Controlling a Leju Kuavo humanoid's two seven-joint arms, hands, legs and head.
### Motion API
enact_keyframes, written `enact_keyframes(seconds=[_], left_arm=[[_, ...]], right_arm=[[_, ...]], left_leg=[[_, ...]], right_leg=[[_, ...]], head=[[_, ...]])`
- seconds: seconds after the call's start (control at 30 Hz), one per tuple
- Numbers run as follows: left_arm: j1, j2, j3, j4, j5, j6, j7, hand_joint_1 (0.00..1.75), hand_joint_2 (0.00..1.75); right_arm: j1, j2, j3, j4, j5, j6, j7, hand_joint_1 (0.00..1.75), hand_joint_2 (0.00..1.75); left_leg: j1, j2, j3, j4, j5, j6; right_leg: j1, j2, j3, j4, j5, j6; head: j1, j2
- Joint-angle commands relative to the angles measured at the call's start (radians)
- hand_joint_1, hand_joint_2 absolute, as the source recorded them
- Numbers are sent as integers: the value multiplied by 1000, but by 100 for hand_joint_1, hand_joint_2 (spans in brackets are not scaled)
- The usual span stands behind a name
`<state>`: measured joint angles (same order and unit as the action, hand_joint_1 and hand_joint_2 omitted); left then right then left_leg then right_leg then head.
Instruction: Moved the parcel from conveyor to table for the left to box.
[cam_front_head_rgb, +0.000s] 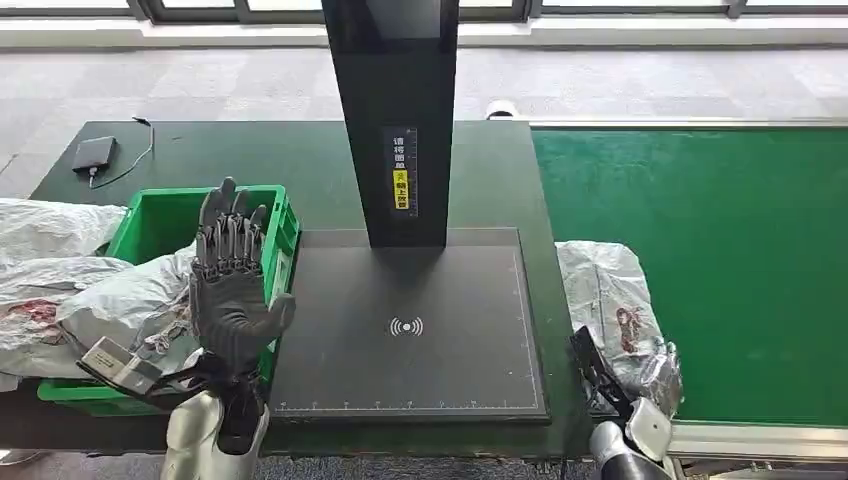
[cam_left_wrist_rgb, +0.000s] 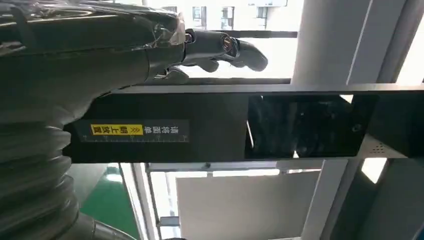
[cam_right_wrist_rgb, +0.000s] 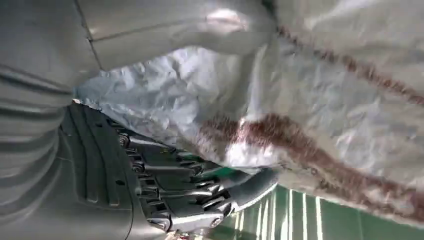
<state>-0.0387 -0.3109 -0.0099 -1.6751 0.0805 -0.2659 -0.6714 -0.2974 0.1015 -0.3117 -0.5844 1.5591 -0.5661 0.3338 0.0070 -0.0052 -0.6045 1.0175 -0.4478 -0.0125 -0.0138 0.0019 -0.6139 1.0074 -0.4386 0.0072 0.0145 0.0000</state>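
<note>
While the left hand (cam_front_head_rgb: 232, 290) hovers with fingers spread and empty, right-hand fingers (cam_right_wrist_rgb: 200, 187) clasp the parcel (cam_front_head_rgb: 610, 300).

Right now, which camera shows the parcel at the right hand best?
Head view: the whole parcel lies at the conveyor edge, right hand on it. Right wrist view shows crumpled wrapping close up; left wrist view faces the scanner post.

Black scanner pad (cam_front_head_rgb: 410, 330) is bare across its flat top, open passage from the conveyor (cam_front_head_rgb: 700, 260) side toward the green crate (cam_front_head_rgb: 285, 225). Black post (cam_front_head_rgb: 395, 120) rises from the pad's far edge, blocks the far middle. Left hand (cam_front_head_rgb: 232, 285) stands raised, fingers spread, at the crate's near right corner, over the pad's left edge. Grey bags (cam_front_head_rgb: 60, 290) heap in and beside the crate. Parcel (cam_front_head_rgb: 610, 300) lies at the conveyor's left edge, right hand (cam_front_head_rgb: 625, 385) on it.
</note>
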Motion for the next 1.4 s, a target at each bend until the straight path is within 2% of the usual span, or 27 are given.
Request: enact_keyframes(seconds=[0.03, 1.4], left_arm=[[40, -26, -25, 19, -1, -4, 5, 0, 175], [46, -28, -30, 10, -8, -10, 11, 0, 175]], right_arm=[[-48, -16, -21, 110, -5, 20, -4, 175, 175], [-45, -10, -37, 103, -1, 19, -19, 175, 175]], left_leg=[[0, 1, 4, -2, -1, 1], [0, 0, 4, -2, -1, 1]], right_leg=[[0, 0, 4, -2, -1, 0], [0, 0, 4, -2, -1, 0]], head=[[0, 0], [0, 0]])
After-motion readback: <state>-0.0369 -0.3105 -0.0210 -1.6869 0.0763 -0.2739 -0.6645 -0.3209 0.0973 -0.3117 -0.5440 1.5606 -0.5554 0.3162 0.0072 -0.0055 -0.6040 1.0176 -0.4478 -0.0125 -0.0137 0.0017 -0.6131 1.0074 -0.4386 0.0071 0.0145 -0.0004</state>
